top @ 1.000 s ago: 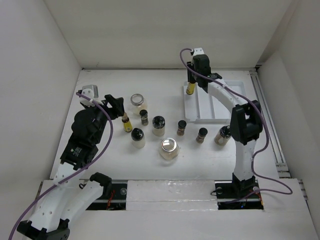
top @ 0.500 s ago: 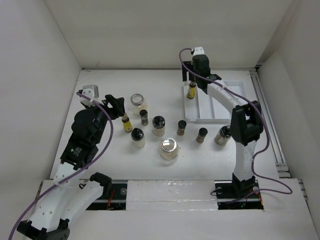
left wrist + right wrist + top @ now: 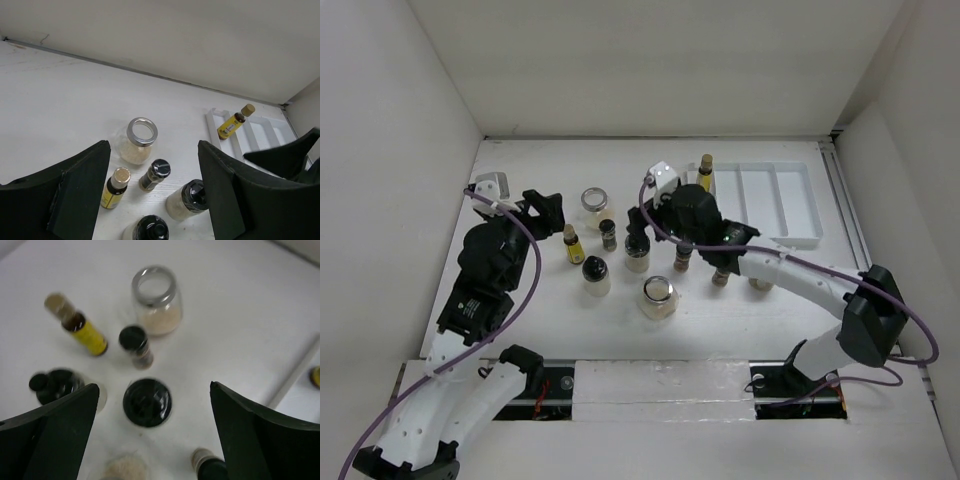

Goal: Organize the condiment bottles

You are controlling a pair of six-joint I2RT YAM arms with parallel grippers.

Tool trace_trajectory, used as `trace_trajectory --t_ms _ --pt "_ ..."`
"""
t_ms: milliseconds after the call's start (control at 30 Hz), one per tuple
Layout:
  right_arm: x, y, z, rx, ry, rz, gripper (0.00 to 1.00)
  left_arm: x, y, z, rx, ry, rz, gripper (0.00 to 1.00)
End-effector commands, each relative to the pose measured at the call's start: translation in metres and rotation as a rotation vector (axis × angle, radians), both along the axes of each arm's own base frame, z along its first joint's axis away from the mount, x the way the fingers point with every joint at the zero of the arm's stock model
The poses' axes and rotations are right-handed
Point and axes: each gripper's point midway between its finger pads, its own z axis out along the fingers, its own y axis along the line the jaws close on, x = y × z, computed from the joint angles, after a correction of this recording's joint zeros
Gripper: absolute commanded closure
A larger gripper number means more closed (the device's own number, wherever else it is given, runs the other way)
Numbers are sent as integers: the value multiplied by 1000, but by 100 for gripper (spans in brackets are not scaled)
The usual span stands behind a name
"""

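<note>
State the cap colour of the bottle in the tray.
Tan. The bottle shows best in the left wrist view.

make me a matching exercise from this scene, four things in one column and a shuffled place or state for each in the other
Things:
1. far-right yellow-oil bottle
2. right gripper
3. jar nearest the front
4. left gripper

Places or states:
A. silver lid, pale filling
B. open, left of the bottles
C. in the leftmost compartment of the white tray
D. open, over a black-capped jar

Pairs: 1-C, 2-D, 3-A, 4-B
</note>
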Motion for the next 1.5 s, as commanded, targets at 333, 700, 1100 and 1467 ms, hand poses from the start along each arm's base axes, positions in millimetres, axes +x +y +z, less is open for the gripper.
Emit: trace_trajectory --t_ms 333,700,1100,1467 --pt "-33 36 -69 -97 118 178 0 1 0 5 -15 -30 1 31" --pt "-10 47 -107 -188 144 91 27 0 -1 10 -18 -38 -8 31" --pt "19 -12 48 161 -57 -77 60 2 -4 7 -15 -30 -19 31" --pt "97 -124 -6 58 -5 -447 58 0 -4 7 -10 -41 -30 31"
